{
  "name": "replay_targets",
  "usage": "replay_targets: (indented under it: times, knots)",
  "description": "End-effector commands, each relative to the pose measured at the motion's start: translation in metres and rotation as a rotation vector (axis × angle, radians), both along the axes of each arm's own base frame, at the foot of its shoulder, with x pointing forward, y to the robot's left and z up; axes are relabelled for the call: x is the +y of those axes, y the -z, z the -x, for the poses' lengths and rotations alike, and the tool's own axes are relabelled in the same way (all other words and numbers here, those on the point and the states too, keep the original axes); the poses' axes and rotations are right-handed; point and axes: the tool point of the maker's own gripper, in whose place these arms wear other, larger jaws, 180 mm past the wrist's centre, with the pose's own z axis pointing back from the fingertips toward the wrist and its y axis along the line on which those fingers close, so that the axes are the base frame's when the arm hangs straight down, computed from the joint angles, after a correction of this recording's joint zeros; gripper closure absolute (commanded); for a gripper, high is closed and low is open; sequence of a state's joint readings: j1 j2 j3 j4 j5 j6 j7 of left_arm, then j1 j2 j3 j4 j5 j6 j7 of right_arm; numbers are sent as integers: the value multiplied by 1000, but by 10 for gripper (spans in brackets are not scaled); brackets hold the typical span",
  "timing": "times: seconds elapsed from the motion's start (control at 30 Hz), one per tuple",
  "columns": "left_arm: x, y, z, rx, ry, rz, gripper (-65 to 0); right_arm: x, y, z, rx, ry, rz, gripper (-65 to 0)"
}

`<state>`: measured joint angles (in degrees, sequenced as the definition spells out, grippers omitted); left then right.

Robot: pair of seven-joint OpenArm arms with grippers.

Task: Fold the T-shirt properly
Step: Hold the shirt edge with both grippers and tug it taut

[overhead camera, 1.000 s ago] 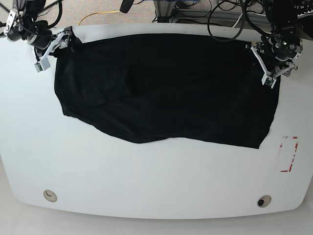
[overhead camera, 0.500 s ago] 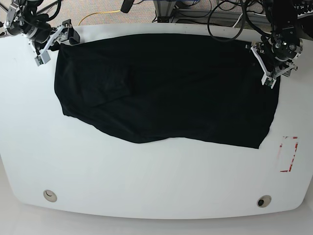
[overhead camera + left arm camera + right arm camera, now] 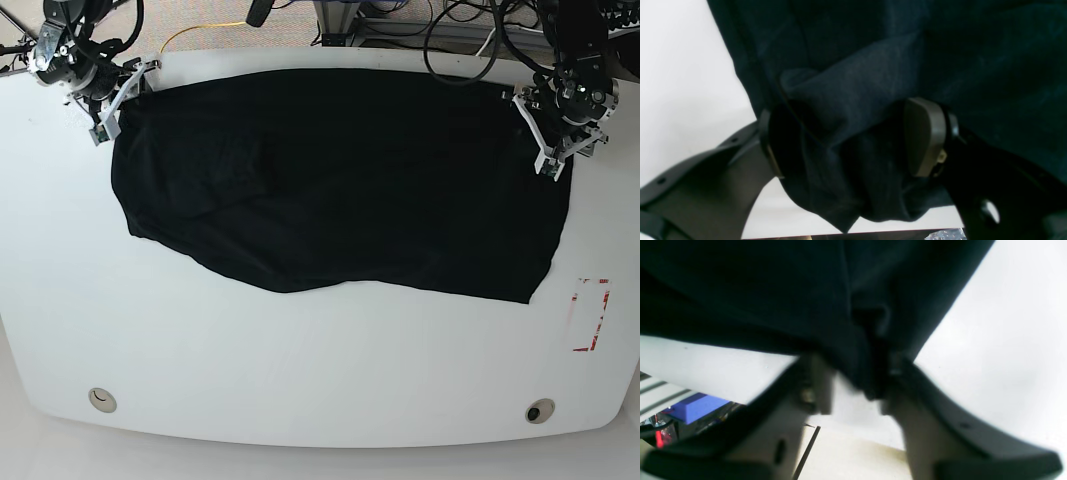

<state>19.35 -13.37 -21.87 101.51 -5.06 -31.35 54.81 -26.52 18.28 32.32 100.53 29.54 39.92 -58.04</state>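
The left gripper [image 3: 853,140] sits at the table's two o'clock corner in the base view, its pads standing apart with a thick bunch of the T-shirt [image 3: 330,180] filling the gap between them; whether they press the cloth firmly cannot be told. The right gripper [image 3: 853,390], at about ten o'clock, has a narrow pinch of the shirt's edge between its fingers, though that wrist view is blurred and a finished clamp cannot be confirmed.

Outward from the two tools, the black shirt lies spread across the far half of the white table [image 3: 300,370], from ten o'clock to two o'clock, its near hem sagging toward six o'clock and wrinkled.

The step in hand looks like securing both far corners. The next move probably calls for firm holds on both sides, then lifting together and carrying the far edge toward six o'clock evenly, so the fold lands straight.
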Motion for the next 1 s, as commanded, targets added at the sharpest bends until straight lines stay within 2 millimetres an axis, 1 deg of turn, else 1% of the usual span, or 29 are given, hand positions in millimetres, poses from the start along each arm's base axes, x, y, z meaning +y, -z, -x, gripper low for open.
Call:
replay_targets:
  times: [0.0,0.03,0.1,0.17,0.3,0.43,0.5,0.57,0.63,0.67,0.7,0.73,0.77,0.8,0.9,0.93,0.97]
  knots:
    - [6,-2,2,8,1,-25,-444,-7,-9,-5,-27,-10,27,-108]
    - [7,-2,2,10,0,-27,-444,-8,-8,-2,-16,-11,30,-111]
    - [7,-2,2,9,-1,-28,-444,-16,-9,6,8,-27,57,-146]
    - [7,-3,2,8,-1,-28,-444,-21,-12,10,17,-44,79,-162]
    - [8,-3,2,9,-1,-30,-444,-28,-17,25,62,-89,125,-159]
    - [10,6,7,37,-12,-20,-444,-34,-29,26,85,-140,187,-159]
    - [11,10,9,48,-18,-17,-444,-35,-31,27,94,-147,199,-152]
    - [12,12,11,57,-21,-14,-444,-36,-32,26,97,-148,207,-109]
    - [12,12,10,54,-21,-15,-444,-36,-32,23,89,-147,211,-97]
    - [12,12,10,54,-21,-15,-444,-36,-32,23,87,-146,209,-116]
    - [12,12,10,54,-21,-15,-444,-36,-33,23,86,-146,208,-151]
    - [12,12,10,54,-21,-15,-444,-35,-33,20,78,-144,206,-201]
    - [12,11,10,52,-20,-15,-444,-34,-34,16,68,-144,205,-262]
    - [11,11,9,51,-18,-15,-444,-31,-34,14,61,-137,197,-342]
    - [10,11,9,51,-17,-13,-444,-27,-31,15,57,-125,180,-509]
    - [10,11,9,51,-17,-13,-444,-25,-31,14,55,-127,177,-518]
    - [10,11,9,51,-17,-13,-444,-25,-30,14,55,-124,174,-509]
